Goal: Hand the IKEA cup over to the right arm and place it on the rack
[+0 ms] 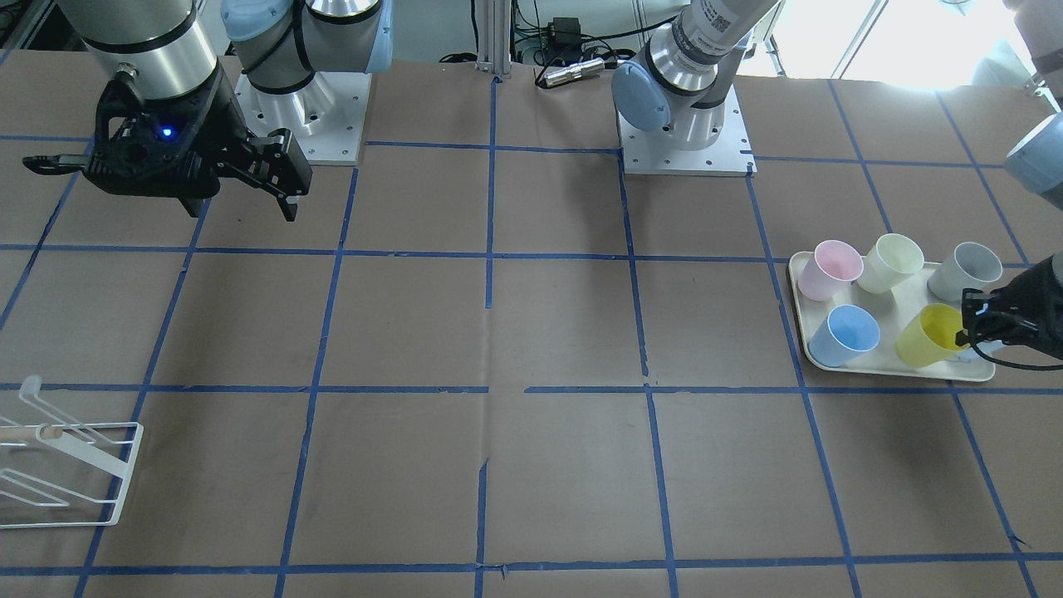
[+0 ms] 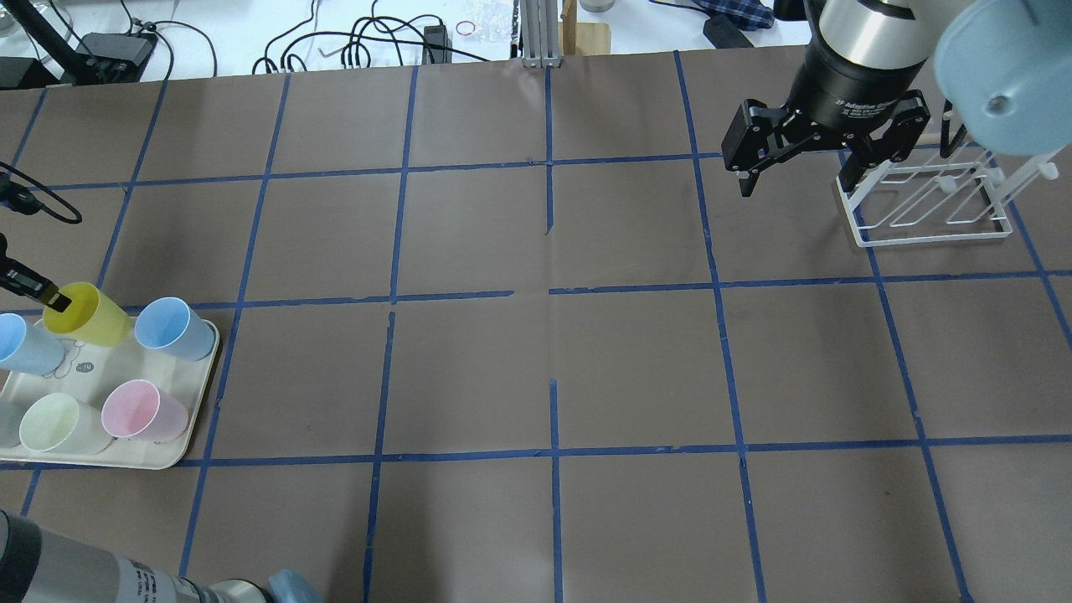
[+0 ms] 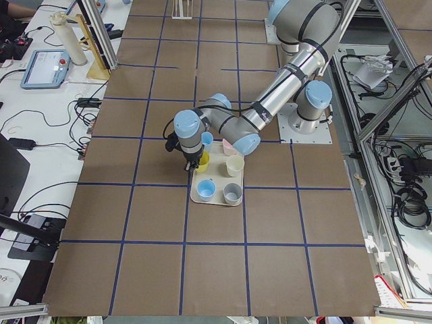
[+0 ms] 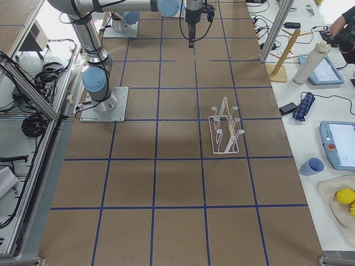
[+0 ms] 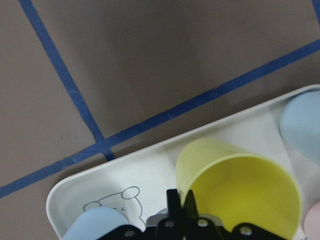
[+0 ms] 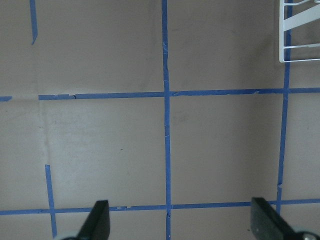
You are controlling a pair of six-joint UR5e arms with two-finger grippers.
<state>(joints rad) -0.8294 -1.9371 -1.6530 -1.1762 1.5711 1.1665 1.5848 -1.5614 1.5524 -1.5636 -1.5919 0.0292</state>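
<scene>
Robotics lab: a brown paper-covered table gridded with blue tape (image 2: 636, 368), silver aluminium framing posts (image 4: 275, 30), black cables (image 2: 366, 40), a blue-edged teach pendant tablet (image 3: 44, 67).

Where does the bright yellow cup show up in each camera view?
Front-facing: yellow cup at right, in the tray's lower right corner.
Overhead: yellow cup at far left, mid-height.
Exterior left: yellow cup near centre, at the tray's left edge.
Exterior right: not in it.
Left wrist: yellow cup at bottom right, large.
Right wrist: not in it.
Shared landmark: the white tray holding the pastel cups.
</scene>
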